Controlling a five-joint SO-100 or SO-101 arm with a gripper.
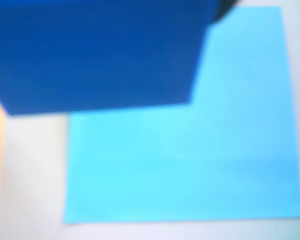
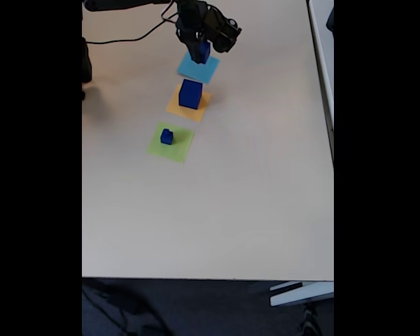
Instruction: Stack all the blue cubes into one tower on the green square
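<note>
Over light blue square (image 2: 198, 68) — end effector (image 2: 201, 50) w/ medium cube (image 2: 202, 51)

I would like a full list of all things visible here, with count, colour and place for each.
blue cubes: 3, dark blue; small on the green square, large on the orange square, medium at the gripper above the light blue square
green square: 1, lime green, nearest the camera in the fixed view
orange square: 1, middle
light blue square: 1, farthest
table: 1, beige
cable: 1, black, far edge
gripper: 1, black, around the medium cube
</note>
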